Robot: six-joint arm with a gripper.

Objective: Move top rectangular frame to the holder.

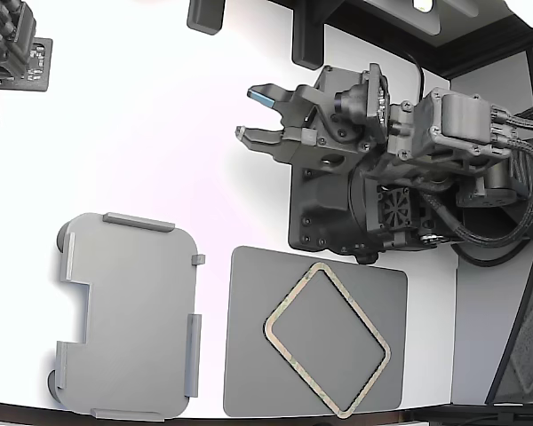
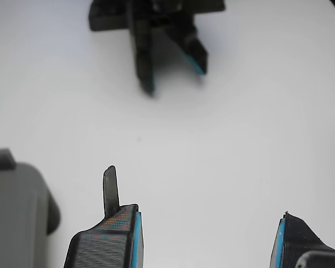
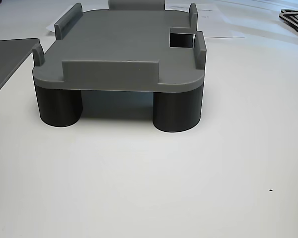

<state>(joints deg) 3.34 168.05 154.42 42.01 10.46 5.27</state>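
The end effector (image 1: 253, 113) hangs wide and empty; the thin, skewed frame (image 1: 328, 338) could slip from a shallow pinch off the mat (image 1: 249, 355).

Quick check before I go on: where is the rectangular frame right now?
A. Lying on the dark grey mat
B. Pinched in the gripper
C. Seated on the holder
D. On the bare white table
A: in the exterior view the top rectangular frame lies turned on the dark grey mat, beside the bare holder; the gripper is open and empty.

No text, label, brand, number or sign can be read in any view.
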